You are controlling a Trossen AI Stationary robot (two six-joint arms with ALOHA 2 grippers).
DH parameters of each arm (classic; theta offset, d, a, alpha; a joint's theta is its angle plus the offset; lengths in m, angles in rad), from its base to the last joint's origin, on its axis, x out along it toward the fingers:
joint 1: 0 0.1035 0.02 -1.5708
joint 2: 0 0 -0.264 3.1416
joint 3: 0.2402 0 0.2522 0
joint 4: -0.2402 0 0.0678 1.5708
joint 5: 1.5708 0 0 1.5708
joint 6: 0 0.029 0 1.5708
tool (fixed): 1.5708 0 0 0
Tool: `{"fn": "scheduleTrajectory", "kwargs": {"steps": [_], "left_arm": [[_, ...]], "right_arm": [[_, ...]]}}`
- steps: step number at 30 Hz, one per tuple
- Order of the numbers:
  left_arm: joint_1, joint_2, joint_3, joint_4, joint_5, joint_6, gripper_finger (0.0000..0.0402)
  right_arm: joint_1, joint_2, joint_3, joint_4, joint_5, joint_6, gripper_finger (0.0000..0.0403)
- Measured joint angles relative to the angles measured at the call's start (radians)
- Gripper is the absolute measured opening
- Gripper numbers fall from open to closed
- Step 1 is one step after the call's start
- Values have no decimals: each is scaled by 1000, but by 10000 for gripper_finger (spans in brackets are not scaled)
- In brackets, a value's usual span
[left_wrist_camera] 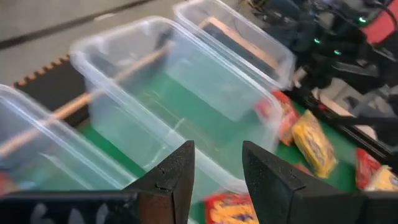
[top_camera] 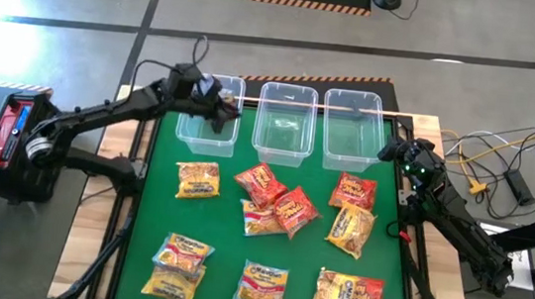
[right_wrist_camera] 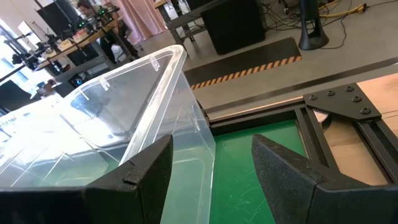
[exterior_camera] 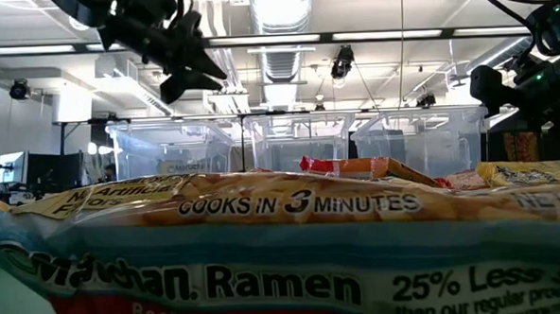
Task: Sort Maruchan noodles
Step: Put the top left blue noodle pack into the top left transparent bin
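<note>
Left end effector [top_camera: 220,105] hangs over the far-left clear bin [top_camera: 207,139], near the rim it shares with the middle bin [top_camera: 284,121]. Its wrist view shows the two fingers parted by a narrow gap with nothing between them. The right end effector [top_camera: 397,150] sits at the far right of the table [top_camera: 226,255], just beside the outer wall of the right bin [top_camera: 352,129], its fingers spread moderately and also empty.

The Maruchan noodles [top_camera: 276,210] lie scattered on the green mat, nearer than the bins, except for one packet in the left bin. A yellow packet [top_camera: 198,179] sits at the left. Red ones overlap in a loose pile at the centre. A red packet [top_camera: 354,190] and a yellow packet [top_camera: 352,229] lie at the right, with more along the near edge. The middle and right bins look empty. The left arm hides part of the left bin, so its contents cannot be fully judged.

Several risks follow from this layout:
- The central packets overlap, so a pinch there would likely lift two at once or drag a neighbour out of place.
- The wrappers are slick and crinkly, and a narrow finger gap may skate off or catch only a fold, so the packet drops on the way.
- The bins are light and stand close together. A low pass by the left arm could clip a rim and shove a bin.
- The right end effector is close enough to its bin's wall to nudge it when it starts moving.
- The bins are identical, so a colour could easily land in the wrong one.
</note>
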Motion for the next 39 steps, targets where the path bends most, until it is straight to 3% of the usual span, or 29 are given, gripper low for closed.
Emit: {"fn": "scheduleTrajectory", "kwargs": {"steps": [7,12,21,28,39], "left_arm": [[-282,-44,-1,-80,-305,-121,116],[-422,-53,-1,-105,-436,-216,116],[-560,-19,-1,-150,-460,-375,149],[-728,0,-2,-181,-465,-465,180],[-922,60,-3,-142,-501,-607,170]], "right_arm": [[0,0,0,0,0,0,208],[0,0,0,0,0,0,208],[0,0,0,0,0,0,208],[0,0,0,0,0,0,208],[0,0,0,0,0,0,208]]}}
